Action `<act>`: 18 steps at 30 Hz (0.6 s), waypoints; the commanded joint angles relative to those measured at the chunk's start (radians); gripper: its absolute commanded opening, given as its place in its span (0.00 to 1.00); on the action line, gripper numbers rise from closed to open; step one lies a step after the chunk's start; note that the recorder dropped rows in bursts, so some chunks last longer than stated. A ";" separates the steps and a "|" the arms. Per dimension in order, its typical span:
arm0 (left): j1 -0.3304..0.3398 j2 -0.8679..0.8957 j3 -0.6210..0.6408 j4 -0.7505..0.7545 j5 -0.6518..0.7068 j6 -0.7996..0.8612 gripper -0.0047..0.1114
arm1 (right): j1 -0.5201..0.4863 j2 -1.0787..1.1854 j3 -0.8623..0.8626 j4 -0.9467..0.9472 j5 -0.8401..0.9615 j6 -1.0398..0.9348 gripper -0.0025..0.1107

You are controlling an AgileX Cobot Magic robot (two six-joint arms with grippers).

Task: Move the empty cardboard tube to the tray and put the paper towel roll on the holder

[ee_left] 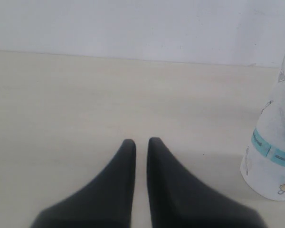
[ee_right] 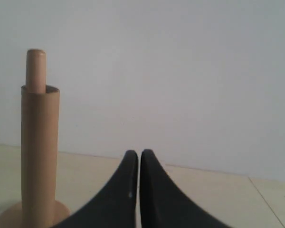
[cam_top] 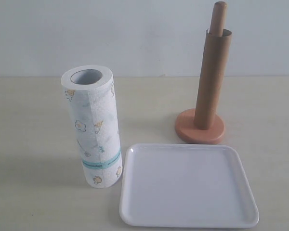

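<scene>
The empty cardboard tube [cam_top: 212,79] stands upright, slipped over the pole of the wooden holder [cam_top: 200,132] at the back right; the pole's round tip pokes out above it. Upright on the table at the left is the paper towel roll [cam_top: 93,127]. The white tray [cam_top: 188,222] lies flat in front of the holder with nothing on it. Neither gripper shows in the exterior view. My left gripper [ee_left: 141,141] is shut on nothing, well above the table, with the paper towel roll [ee_left: 274,152] off to one side. My right gripper [ee_right: 135,153] is shut and holds nothing; the tube [ee_right: 40,156] on the holder [ee_right: 9,219] stands apart from it.
A pale wall runs along the back of the beige table [cam_top: 29,144]. Bare tabletop lies left of the roll and right of the tray.
</scene>
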 commanded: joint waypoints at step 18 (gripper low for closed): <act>0.005 -0.004 0.004 0.000 0.001 -0.007 0.12 | 0.000 0.283 -0.059 -0.004 -0.354 0.213 0.03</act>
